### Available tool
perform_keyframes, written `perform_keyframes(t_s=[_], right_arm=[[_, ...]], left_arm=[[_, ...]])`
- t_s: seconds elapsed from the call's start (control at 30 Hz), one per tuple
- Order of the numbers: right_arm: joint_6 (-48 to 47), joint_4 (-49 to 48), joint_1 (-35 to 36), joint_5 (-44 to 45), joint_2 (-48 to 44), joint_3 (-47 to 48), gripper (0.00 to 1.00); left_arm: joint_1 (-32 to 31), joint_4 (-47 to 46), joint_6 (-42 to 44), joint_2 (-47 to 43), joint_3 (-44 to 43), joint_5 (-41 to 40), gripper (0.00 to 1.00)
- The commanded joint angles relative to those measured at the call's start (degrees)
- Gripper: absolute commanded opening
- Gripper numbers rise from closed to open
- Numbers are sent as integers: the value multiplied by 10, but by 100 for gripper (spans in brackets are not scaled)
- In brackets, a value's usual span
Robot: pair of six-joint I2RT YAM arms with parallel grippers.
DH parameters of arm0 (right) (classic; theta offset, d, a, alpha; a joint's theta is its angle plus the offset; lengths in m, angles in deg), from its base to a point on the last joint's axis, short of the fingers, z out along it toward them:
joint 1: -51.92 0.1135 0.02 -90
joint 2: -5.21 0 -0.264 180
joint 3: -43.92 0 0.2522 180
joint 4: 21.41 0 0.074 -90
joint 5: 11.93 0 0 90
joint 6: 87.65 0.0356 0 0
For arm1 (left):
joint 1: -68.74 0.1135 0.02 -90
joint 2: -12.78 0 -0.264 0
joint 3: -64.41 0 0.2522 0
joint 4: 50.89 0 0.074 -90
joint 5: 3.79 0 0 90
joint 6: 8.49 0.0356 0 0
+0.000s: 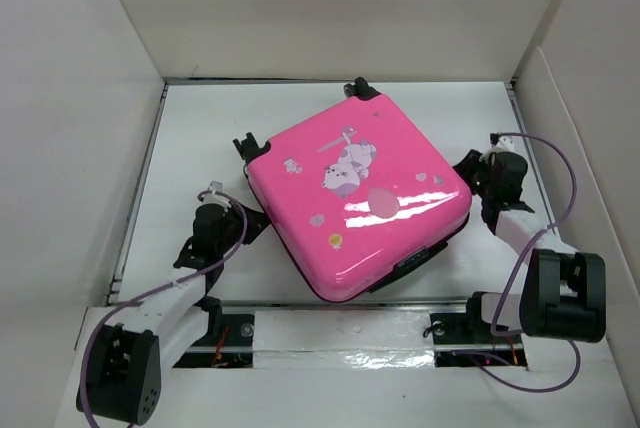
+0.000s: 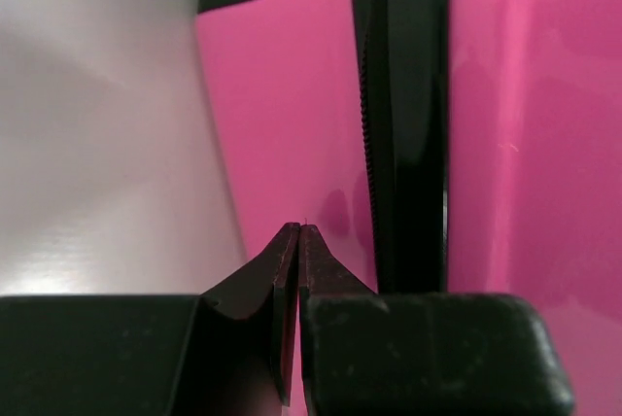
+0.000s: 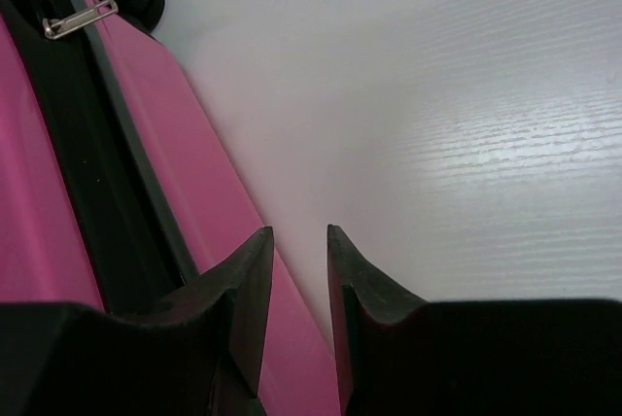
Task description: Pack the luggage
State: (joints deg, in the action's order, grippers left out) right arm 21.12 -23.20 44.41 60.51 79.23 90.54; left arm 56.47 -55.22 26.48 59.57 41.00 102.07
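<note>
Slippage risk on glossy luggage (image 1: 355, 198): left gripper (image 2: 297, 233) pressed together, empty, near zipper trim (image 2: 408, 124); right gripper (image 3: 299, 236) slightly spread, empty, alongside.

White table (image 1: 200, 118) boxed in by plain white walls (image 1: 330, 8).

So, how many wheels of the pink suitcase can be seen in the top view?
2. The far wheel sits at the far corner of the suitcase, the left wheel at its left corner. More may be hidden underneath.
</note>
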Motion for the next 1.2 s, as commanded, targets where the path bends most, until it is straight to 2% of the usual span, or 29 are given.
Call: perform_keyframes(t_s=[0.0,0.07,0.17,0.37,0.47,0.53,0.57,0.77,0.87,1.0,1.17], right_arm=[[-5,4,45,-30,-35,-22,35],[0,10,78,-23,-42,-28,35],[17,2,118,-18,-44,-30,35],[49,-27,194,-14,-18,-16,34],[71,-59,257,-12,8,-7,34],[89,-86,304,-17,25,6,34],[100,-94,336,-13,43,11,34],[133,-148,408,-5,92,52,34],[152,-172,433,-4,116,69,35],[147,-174,427,7,119,60,38],[109,-158,390,19,70,10,45]], left_arm=[[-1,-114,-18,59,-12,45,0],[-27,-143,-22,84,-35,41,0],[-70,-152,-20,132,-77,-7,0],[-70,-172,-16,220,-169,-71,0],[-43,-186,-18,283,-230,-66,0],[-32,-170,-16,334,-274,-91,0],[-25,-151,-11,371,-327,-97,0],[4,-82,13,479,-518,-83,0],[18,-61,24,509,-563,-80,0],[25,-61,20,505,-545,-67,0],[38,-128,-5,464,-426,-73,0]])
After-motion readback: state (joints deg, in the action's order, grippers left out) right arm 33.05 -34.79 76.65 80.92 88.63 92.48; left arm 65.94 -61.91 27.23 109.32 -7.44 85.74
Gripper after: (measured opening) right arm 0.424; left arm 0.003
